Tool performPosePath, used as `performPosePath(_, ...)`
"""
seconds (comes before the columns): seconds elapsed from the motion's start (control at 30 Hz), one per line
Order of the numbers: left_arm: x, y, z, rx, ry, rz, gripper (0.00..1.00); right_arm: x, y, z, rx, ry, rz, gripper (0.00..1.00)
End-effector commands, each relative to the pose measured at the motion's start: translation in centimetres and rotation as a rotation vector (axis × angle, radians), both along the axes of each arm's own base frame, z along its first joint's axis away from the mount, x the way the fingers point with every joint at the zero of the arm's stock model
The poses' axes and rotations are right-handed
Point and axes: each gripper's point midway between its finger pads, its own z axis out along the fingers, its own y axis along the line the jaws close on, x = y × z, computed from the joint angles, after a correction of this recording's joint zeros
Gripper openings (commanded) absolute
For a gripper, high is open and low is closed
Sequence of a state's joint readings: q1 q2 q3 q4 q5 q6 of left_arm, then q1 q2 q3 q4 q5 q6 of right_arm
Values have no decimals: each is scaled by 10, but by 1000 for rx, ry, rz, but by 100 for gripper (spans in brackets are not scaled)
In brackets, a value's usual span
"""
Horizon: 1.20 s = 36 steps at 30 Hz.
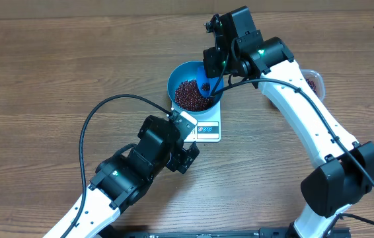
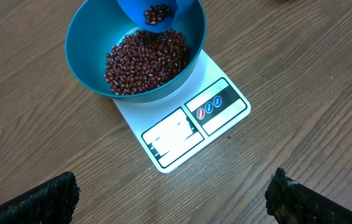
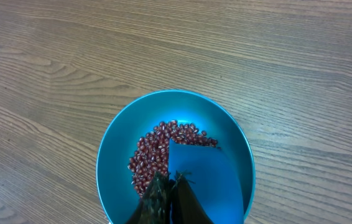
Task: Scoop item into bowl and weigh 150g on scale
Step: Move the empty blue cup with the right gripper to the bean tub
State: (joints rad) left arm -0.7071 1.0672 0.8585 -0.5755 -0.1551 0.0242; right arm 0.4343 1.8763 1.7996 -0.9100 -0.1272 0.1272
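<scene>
The scale [image 2: 213,115], its display unreadable, is half hidden under the bowl [image 2: 83,43], where red-brown beans [image 2: 142,62] are heaped. The scoop [image 2: 132,12] is clamped in the right tool [image 3: 166,199]; the left tool [image 2: 175,190] is spread wide.

Soft, even light from above keeps every view bright and sharp, with faint shadows on the bench [image 1: 41,66] and glare whitening the scale [image 2: 182,134] display

Both arms share one build: smooth white links between chunky black joint housings. On the right arm [image 1: 306,109] a small green light [image 1: 261,51] glows at the black wrist. A thin black cable [image 1: 276,82] runs along it; a second cable [image 1: 117,99] loops off the left arm [image 1: 91,208]. The left gripper [image 2: 175,186] has matte black, rough-edged fingers [image 2: 45,199].
</scene>
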Motion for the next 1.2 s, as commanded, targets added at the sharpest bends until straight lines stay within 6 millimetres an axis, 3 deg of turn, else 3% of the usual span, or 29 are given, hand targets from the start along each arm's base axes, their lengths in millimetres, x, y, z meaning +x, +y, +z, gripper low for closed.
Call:
performPosePath(0.0, 1, 2, -3, 3, 4, 19, 100, 0, 2, 40, 46, -81, 3, 4)
performPosePath(0.27, 1, 2, -3, 3, 4, 19, 100, 4, -8, 45, 110, -56, -20, 4)
performPosePath(0.47, 1, 2, -3, 3, 4, 19, 100, 9, -37, 67, 227, -54, -28, 4)
performPosePath(0.7, 1, 2, -3, 3, 4, 19, 100, 18, -112, 84, 215, -86, -186, 4)
performPosePath(0.9, 1, 2, -3, 3, 4, 19, 100, 18, -191, 68, 116, -39, -392, 4)
performPosePath(1.0, 1, 2, -3, 3, 4, 19, 99, 15, -220, 62, 68, -23, -470, 4)
performPosePath(1.17, 1, 2, -3, 3, 4, 19, 99, 9, -251, 55, -65, -22, -546, 4)
